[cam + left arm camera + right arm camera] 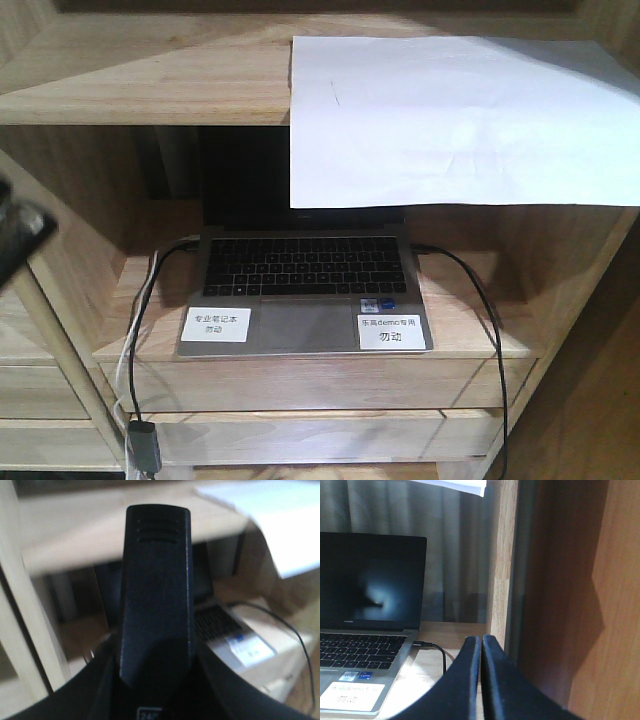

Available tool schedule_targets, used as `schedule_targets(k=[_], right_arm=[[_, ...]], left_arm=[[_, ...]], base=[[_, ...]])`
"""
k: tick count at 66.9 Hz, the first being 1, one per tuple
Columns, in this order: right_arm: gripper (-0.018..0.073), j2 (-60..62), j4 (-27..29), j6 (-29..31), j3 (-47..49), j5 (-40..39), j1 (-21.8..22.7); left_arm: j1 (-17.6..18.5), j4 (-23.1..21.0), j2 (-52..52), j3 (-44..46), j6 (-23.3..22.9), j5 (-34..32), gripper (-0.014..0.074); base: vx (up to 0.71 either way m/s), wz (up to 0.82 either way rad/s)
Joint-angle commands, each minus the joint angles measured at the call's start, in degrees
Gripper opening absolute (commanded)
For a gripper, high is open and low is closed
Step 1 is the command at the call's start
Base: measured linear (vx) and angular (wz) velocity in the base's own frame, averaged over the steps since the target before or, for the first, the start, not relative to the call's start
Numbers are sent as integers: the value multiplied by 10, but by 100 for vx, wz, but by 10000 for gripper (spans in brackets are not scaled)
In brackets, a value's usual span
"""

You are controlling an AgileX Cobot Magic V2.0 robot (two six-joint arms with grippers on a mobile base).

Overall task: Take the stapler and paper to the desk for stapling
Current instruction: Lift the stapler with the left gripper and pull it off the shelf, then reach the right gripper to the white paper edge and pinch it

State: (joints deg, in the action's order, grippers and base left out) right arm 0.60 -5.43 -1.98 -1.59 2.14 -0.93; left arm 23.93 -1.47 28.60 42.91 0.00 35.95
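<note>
Jaws of the left gripper (155, 685) are clamping the black stapler (157, 580), which is standing up between them and filling the middle of the left wrist view. Right gripper (481, 641) jaws are pressing flat together on nothing (just beside a wooden upright (500, 555)). The white paper (460, 120) is lying at 1 o'clock on the light-wood desk (150, 70), its front part overhanging the edge and covering part of the screen of the open laptop (305, 290), which is sitting at 6 o'clock below.

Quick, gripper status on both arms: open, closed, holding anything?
Left gripper: closed on the stapler.
Right gripper: closed, fingers together, holding nothing.
</note>
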Motion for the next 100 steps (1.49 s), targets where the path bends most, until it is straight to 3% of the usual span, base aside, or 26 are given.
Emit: schedule_targets(k=[1,26,100], right_arm=[[-9,9,-3,2,-2,-41,2],[-9,9,-3,2,-2,-41,2],[-9,8,-3,2,-2,-41,2]], left_arm=[[3,-23,-38,-33,0,-84,-7],[3,-30,-129,-165,0,-94,-7],[3,-29,-130,-171,0,-76,-7]], base=[[0,0],[0,0],[0,0]])
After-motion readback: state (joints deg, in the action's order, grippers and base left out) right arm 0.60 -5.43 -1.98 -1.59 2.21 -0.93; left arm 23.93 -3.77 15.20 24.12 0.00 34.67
